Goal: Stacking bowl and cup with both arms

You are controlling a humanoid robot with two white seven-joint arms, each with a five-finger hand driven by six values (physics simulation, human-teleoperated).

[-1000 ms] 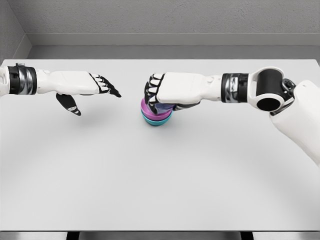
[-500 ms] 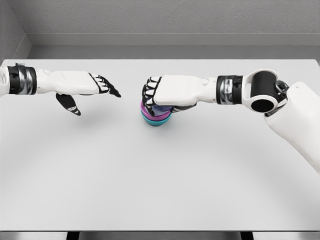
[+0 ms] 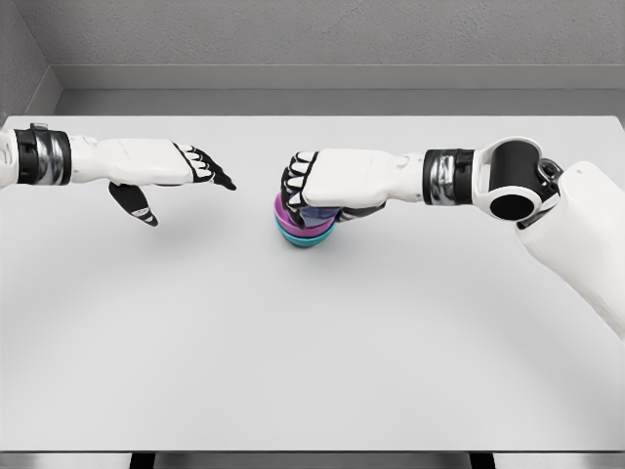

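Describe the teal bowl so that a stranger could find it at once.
Look near the middle of the white table, under the right hand. A small stack sits there; the teal bowl is its bottom layer, below the purple bowl.

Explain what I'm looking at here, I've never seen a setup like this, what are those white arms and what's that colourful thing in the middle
This is a computer-simulated humanoid robot, seen from a camera on its own head, looking down at a plain white table. The two white arms are its own, each ending in a five-finger hand. The left hand hovers open, holding nothing. The right hand is curled over a small blue cup, which sits in a purple bowl nested in a teal bowl. Whether the fingers actually grip the cup is hard to tell.
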